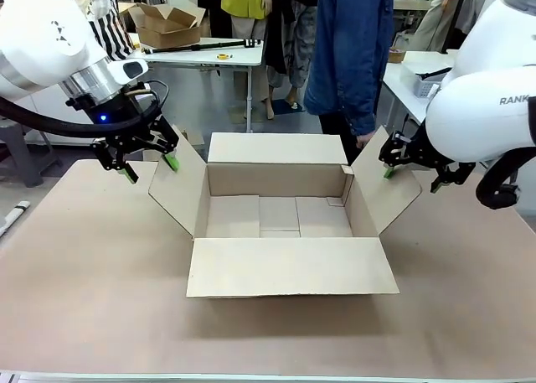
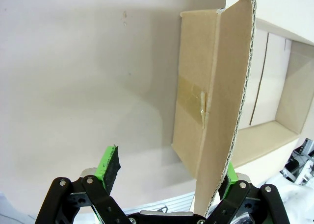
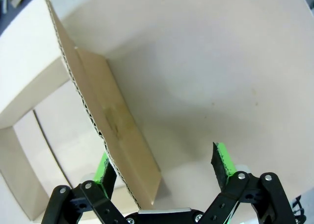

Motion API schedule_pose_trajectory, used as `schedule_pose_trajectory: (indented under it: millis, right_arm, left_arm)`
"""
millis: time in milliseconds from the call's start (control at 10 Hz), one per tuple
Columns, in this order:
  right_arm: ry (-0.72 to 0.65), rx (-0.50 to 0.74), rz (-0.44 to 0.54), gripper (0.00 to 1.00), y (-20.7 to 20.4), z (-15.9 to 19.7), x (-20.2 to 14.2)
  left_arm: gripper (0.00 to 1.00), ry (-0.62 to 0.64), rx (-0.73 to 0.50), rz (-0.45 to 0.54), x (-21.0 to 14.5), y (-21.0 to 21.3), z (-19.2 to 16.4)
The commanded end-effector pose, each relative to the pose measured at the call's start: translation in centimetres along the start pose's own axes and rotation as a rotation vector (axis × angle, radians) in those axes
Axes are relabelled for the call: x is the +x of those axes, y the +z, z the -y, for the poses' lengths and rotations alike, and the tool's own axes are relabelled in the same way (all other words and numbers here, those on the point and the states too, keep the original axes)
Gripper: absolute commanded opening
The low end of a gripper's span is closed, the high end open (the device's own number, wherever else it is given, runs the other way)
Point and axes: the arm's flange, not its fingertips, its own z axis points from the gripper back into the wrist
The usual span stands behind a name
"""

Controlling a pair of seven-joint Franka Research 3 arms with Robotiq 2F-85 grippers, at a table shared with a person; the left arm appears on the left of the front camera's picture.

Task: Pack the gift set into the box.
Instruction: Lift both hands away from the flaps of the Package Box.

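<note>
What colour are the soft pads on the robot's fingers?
Bright green, on black fingers. It shows best in the left wrist view.

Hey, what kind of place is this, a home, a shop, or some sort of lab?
Probably a robotics lab or workshop. A large plain brown corrugated cardboard box sits open on a brown-covered table, white work tables stand behind, and a person in a blue jacket stands opposite.

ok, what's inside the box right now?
Nothing: the box shows only its bare cardboard floor. The near wall hides a strip of floor just behind it, so that part can't be checked.
</note>
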Motion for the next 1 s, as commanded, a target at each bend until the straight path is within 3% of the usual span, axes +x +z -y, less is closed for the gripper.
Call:
schedule_pose_trajectory:
  millis: [0,900]
  right_arm:
    - [-0.012,-0.004,0.002,1.00,0.19,-0.17,0.11]
    - [-0.012,-0.004,0.002,1.00,0.19,-0.17,0.11]
  left_arm:
    - [1.00,0.013,0.022,0.003,-0.03,0.17,0.10]
    - [1.00,0.013,0.022,0.003,-0.03,0.17,0.10]
